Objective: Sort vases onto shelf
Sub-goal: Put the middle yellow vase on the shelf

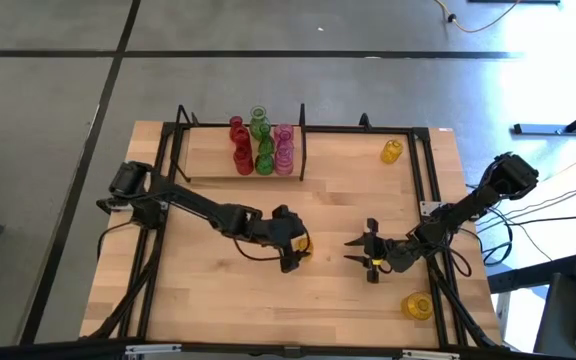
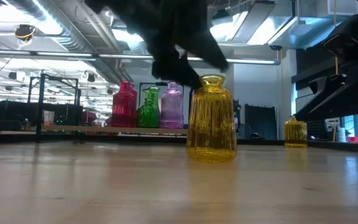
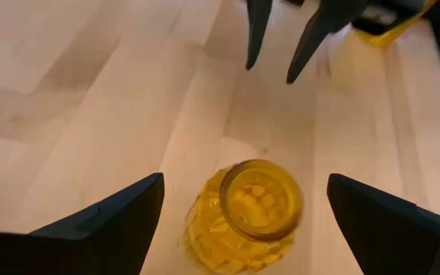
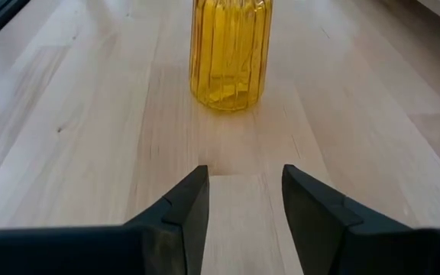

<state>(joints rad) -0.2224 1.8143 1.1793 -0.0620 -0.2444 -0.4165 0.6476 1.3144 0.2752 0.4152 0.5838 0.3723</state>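
Note:
A yellow ribbed vase (image 1: 304, 246) stands upright on its base near the table's middle. My left gripper (image 1: 293, 248) hovers over it, pointing down and open. In the left wrist view its fingers stand wide on either side of the vase's mouth (image 3: 260, 198) without touching it. My right gripper (image 1: 348, 250) is open to the vase's right, low over the table. It points slantwise down toward the vase (image 4: 230, 50), which stands well ahead of the fingertips. Red (image 1: 240, 145), green (image 1: 262, 140) and pink (image 1: 284, 148) vases stand on the shelf (image 1: 208, 158) at the far edge.
Two more yellow vases stand on the table, one at the far right (image 1: 392, 150) and one at the near right (image 1: 417, 305). Black metal rods (image 1: 430, 190) frame the table top. The shelf's black upright divider (image 1: 302, 140) stands just right of the pink vases.

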